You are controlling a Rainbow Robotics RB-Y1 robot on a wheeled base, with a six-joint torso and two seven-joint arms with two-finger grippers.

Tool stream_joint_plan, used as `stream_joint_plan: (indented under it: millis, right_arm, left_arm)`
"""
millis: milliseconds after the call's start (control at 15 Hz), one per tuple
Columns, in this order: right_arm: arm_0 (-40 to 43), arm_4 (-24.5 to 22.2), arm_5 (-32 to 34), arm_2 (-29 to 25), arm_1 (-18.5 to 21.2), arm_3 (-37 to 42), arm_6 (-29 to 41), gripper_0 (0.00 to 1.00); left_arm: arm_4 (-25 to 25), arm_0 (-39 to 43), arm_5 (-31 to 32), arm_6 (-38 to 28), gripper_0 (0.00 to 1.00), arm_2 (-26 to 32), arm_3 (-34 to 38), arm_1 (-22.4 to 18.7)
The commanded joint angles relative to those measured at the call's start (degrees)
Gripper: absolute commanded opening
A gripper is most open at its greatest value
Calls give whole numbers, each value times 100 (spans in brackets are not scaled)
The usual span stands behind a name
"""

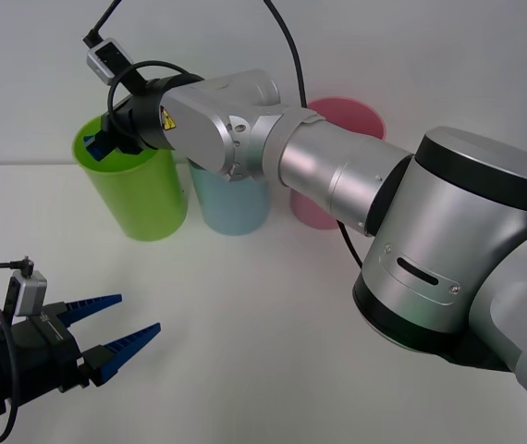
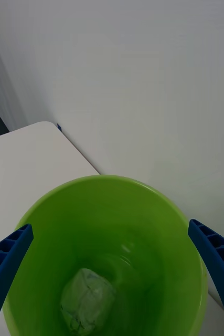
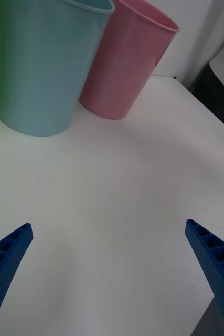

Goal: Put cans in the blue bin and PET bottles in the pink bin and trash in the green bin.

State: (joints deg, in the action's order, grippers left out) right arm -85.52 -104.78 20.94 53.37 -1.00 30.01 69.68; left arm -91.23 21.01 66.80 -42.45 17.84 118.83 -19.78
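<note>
My right gripper (image 2: 112, 283) over green bin (image 1: 134, 194), fingers spread wide, holding nothing. Trash (image 2: 86, 307) lies at bin bottom. Left gripper (image 1: 111, 335) waits at table's 8 o'clock, open too. Worry: I pull arm back low, finger hooks rim, bin tips into blue bin (image 1: 231, 203).

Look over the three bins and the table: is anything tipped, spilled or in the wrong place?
Nothing stands out. The green bin, blue bin and pink bin stand upright in a row. The trash lies at the bottom of the green bin, below the open right gripper. The left gripper waits open over the table.
</note>
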Motion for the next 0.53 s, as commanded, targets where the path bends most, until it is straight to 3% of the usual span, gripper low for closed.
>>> stream_joint_plan:
  millis: [67,200,533]
  right_arm:
    - [0,63,-90,-143,0,48,-113,100]
    - [0,115,-73,-705,92,207,-596,100]
    - [159,291,-64,-995,927,1332,-534,100]
  left_arm:
    - [0,0,0,0,100,0,0,0]
    - [0,0,0,0,100,0,0,0]
    - [0,0,0,0,100,0,0,0]
